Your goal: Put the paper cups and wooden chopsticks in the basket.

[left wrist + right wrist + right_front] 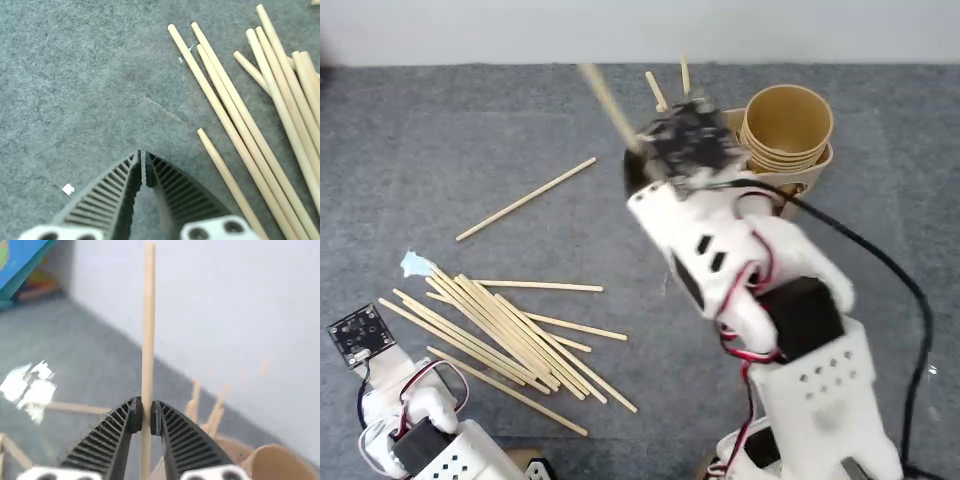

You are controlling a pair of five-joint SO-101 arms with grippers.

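Delivery of one stick is the step in hand. In the high view the right gripper (682,140) sits in the upper middle of the frame, just beside the pale tan basket (817,170) at the upper right; its jaws are clamped on a slim wooden chopstick (610,100) that slants away toward the upper left. The right wrist view shows the same grip, with the slim wooden chopstick (147,340) pinched between the ribbed black fingers (112,440). A stack of tan paper cups (788,125) already stands in the basket, with a few stick ends (656,90) poking up beside it.

The left gripper (143,161) hangs over the grey felt table cover (75,75) with its jaws pressed together on nothing; the heap of wooden chopsticks (510,340) lies in the lower left of the high view, and a lone chopstick (525,200) rests apart at the upper left. A small blue-white paper scrap (415,264) lies by the heap.

Much of the task appears to remain. The next move likely calls for carrying the held stick over the basket rim, tipping it in line with the others, then releasing; a long stick held near one end could swing or catch the rim.
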